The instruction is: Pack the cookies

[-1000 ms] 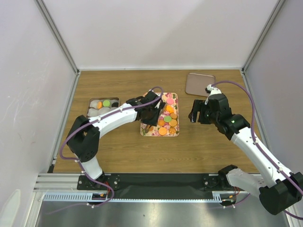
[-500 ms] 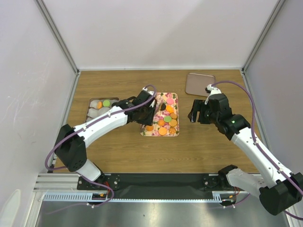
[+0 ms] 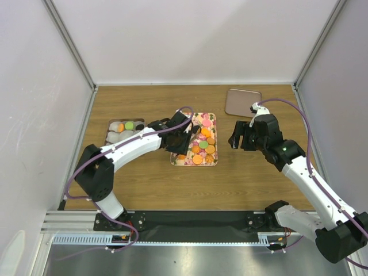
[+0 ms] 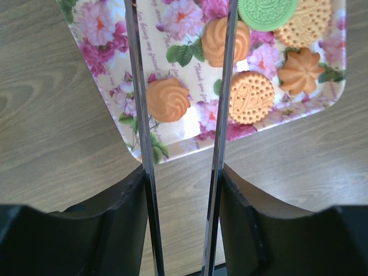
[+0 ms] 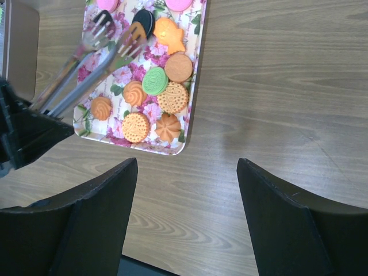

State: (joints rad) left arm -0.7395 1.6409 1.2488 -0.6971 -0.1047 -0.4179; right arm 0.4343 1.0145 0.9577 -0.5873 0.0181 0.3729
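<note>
Several orange, green, pink and black cookies (image 3: 202, 148) lie on the flowered tray (image 3: 214, 163). My left gripper (image 3: 181, 137) is shut on metal tongs (image 4: 138, 115) over the tray's left side. In the left wrist view the blades stand apart on either side of an orange swirl cookie (image 4: 167, 100), and the gripper (image 4: 183, 178) is just off the tray's corner. In the right wrist view the tongs (image 5: 86, 69) end near a black cookie (image 5: 144, 22). My right gripper (image 3: 238, 140) is open and empty above bare table right of the tray; it also shows in its own view (image 5: 187, 167).
A grey-brown box (image 3: 110, 131) at the left holds white paper cups and a few cookies (image 3: 129, 125). A brown lid (image 3: 242, 102) lies at the back right. White walls enclose the table on three sides.
My left gripper with the tongs shifted a little left, then back right over the tray's left side, and its elbow swung. The right arm has not moved.
</note>
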